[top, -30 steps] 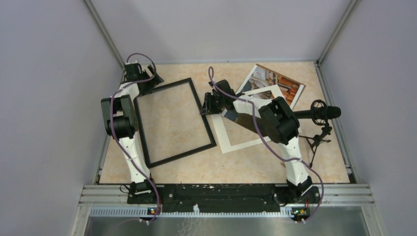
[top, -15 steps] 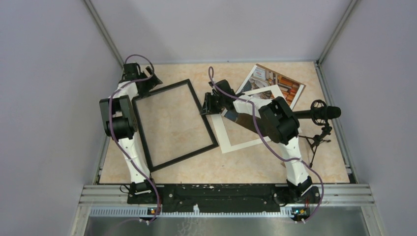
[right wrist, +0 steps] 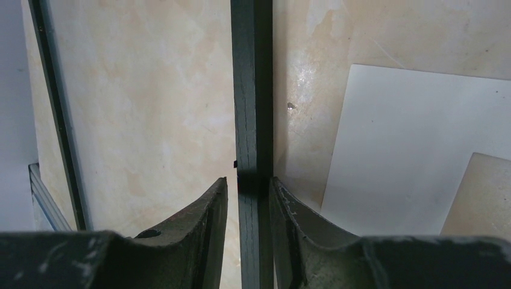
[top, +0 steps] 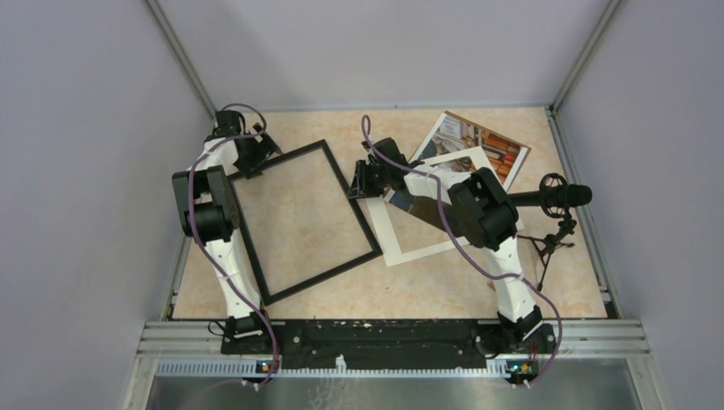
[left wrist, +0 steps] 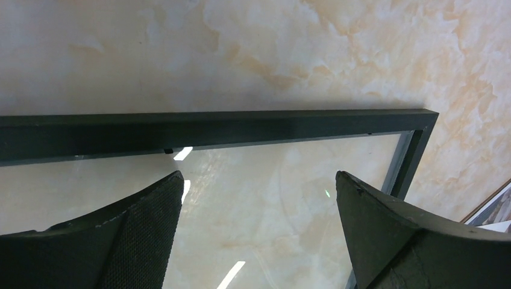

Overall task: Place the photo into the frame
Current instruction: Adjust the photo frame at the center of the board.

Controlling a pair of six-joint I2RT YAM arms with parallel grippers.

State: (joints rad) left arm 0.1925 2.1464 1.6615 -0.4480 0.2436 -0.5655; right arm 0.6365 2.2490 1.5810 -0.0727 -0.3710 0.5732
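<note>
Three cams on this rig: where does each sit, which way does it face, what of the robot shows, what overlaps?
Top external: above and behind the bases, looking down on the frame, white mat and photo; both arms show whole.
Left wrist: on the left arm, looking down at a frame corner; open left pincer shows.
Right wrist: on the right arm, facing down a frame rail; right pincer grips it.
Shared: all three see the frame.

The whole bench (top: 410,290) is viewed from above and behind. The frame (top: 321,275) is shown close-up, downward, in both wrist views.
</note>
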